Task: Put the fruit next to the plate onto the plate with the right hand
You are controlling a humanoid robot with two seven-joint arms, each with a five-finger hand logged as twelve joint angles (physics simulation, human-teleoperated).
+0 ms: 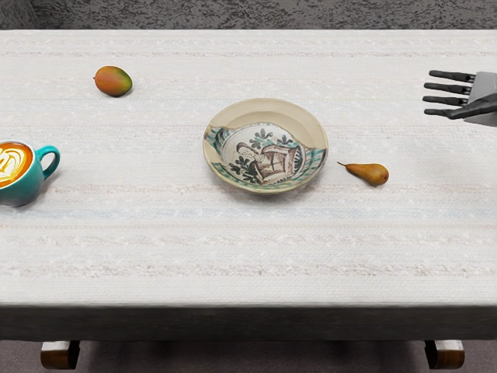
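Colours you can check, item by item:
- plate: cream rim, teal leaf and band painting, brown figure at centre.
- pear: golden brown, dark stem.
- mango: green shading into red and orange.
- cup: teal, brown coffee with a white swirl.
- table: off-white, faint pale streaks, dark grey front edge.
- right hand: black fingers, grey palm.

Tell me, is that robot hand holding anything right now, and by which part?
Nothing is held. The right hand hovers near the picture's right edge, fingers spread and empty; the pear lies untouched beside the plate.
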